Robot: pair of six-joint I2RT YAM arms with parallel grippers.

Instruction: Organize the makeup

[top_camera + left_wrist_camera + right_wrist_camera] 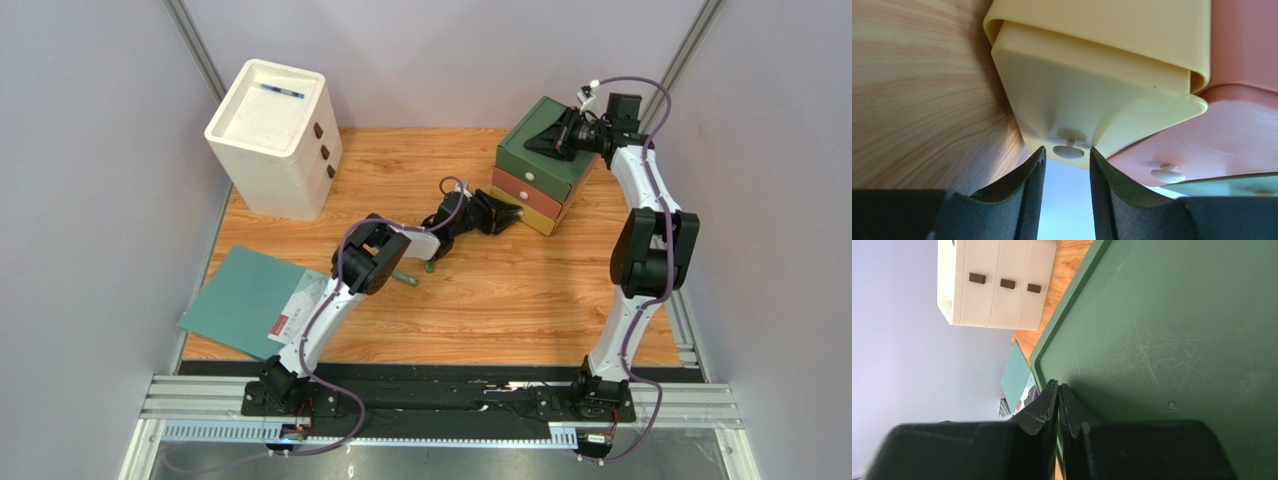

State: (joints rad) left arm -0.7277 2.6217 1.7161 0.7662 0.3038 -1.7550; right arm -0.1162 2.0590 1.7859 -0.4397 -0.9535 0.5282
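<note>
The stacked drawer unit (545, 165) has a green top, a salmon drawer and a yellow bottom drawer (527, 218). My left gripper (510, 213) is open at the yellow drawer's front (1092, 100), its fingers either side of the pale round knob (1068, 151), not closed on it. The yellow drawer stands slightly out of its shell. My right gripper (535, 143) is shut and empty, lying on the green top (1172, 330). A green tube (405, 278) and a small dark green piece (430, 266) lie on the table under the left arm. Other makeup is out of view.
A white three-drawer unit (272, 135) stands at the back left with a thin blue pen (282, 91) on top; it also shows in the right wrist view (997, 282). A teal board (245, 300) with a card lies at the front left. The salmon drawer's knob (1167, 175) is beside my left fingers.
</note>
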